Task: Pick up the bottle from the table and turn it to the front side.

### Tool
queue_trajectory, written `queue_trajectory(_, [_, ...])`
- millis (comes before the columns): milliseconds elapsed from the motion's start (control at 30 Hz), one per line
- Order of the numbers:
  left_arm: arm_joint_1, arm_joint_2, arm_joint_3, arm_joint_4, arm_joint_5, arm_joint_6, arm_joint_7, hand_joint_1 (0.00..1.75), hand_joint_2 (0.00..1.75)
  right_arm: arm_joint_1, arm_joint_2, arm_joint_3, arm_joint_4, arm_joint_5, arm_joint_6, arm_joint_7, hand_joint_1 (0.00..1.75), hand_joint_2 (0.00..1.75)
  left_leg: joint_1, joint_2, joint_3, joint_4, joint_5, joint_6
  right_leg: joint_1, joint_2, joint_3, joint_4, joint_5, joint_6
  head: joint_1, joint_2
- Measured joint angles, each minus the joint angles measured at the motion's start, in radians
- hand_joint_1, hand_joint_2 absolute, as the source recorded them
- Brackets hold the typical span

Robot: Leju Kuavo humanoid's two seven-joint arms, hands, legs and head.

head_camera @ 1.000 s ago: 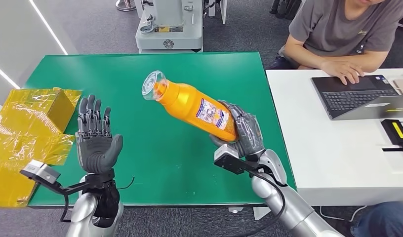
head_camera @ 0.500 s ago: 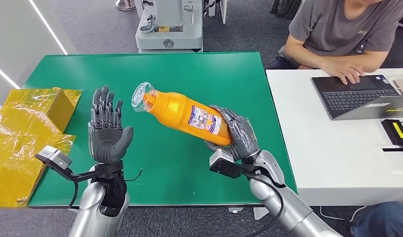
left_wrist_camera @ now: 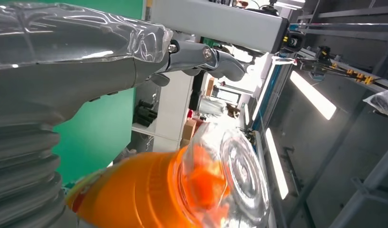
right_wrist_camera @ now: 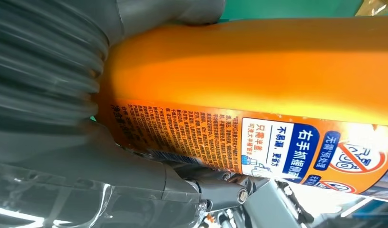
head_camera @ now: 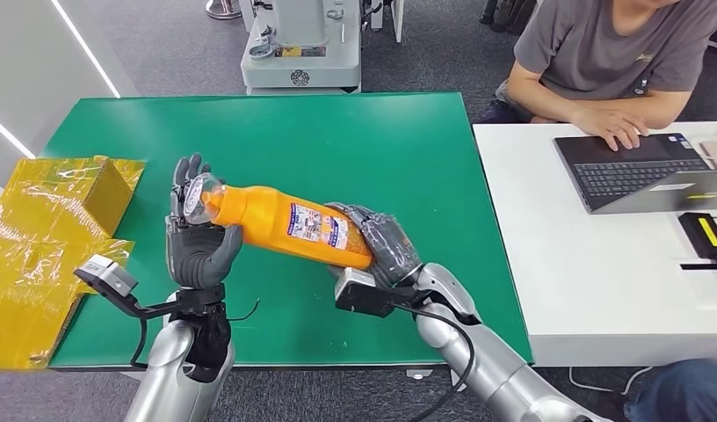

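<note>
Orange bottle [head_camera: 285, 224] is off the green table [head_camera: 337, 132], right hand [head_camera: 381, 246] gripping its base end, clear cap at 9 o'clock against the open left hand [head_camera: 195, 246]; rigid, smooth, probably slippery, so hold the waist.

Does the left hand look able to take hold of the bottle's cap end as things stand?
Probably yes: the bottle, held by the right hand, has its cap end against the left hand, unobstructed.

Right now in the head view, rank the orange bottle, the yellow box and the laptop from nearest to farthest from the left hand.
1. Orange bottle: cap end against the left hand.
2. Yellow box: table's left edge.
3. Laptop: white table, far right.
</note>
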Motion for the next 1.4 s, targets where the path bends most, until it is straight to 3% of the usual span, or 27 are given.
queue_trajectory(267, [-0.001,0.005,0.0,0.018,0.012,0.006,-0.012,0.0,1.75,-0.037,0.036,0.004,0.075,0.008,0.057,-0.017,1.75,1.75,0.0,0.0,0.0,0.0,0.0,0.0,0.0,0.0,0.0,0.0,0.0,0.0,0.0,0.0])
queue_trajectory(600, [-0.001,0.006,0.0,0.025,0.013,0.01,-0.015,0.0,1.75,-0.05,0.053,0.01,0.111,0.012,0.061,-0.022,1.75,1.75,0.0,0.0,0.0,0.0,0.0,0.0,0.0,0.0,0.0,0.0,0.0,0.0,0.0,0.0])
queue_trajectory(633, [-0.001,0.007,0.0,0.026,0.013,0.01,-0.015,0.07,1.75,-0.051,0.053,0.01,0.113,0.011,0.064,-0.023,1.75,1.75,0.0,0.0,0.0,0.0,0.0,0.0,0.0,0.0,0.0,0.0,0.0,0.0,0.0,0.0])
queue_trajectory(767, [-0.001,0.007,0.0,0.028,0.008,0.016,-0.018,1.71,1.75,-0.062,0.054,0.014,0.126,0.011,0.082,-0.02,1.75,1.75,0.0,0.0,0.0,0.0,0.0,0.0,0.0,0.0,0.0,0.0,0.0,0.0,0.0,0.0])
queue_trajectory(1400, [-0.011,0.001,-0.001,0.036,0.014,0.021,-0.028,1.75,1.75,-0.086,0.068,0.023,0.172,0.007,0.108,-0.013,1.75,1.75,0.0,0.0,0.0,0.0,0.0,0.0,0.0,0.0,0.0,0.0,0.0,0.0,0.0,0.0])
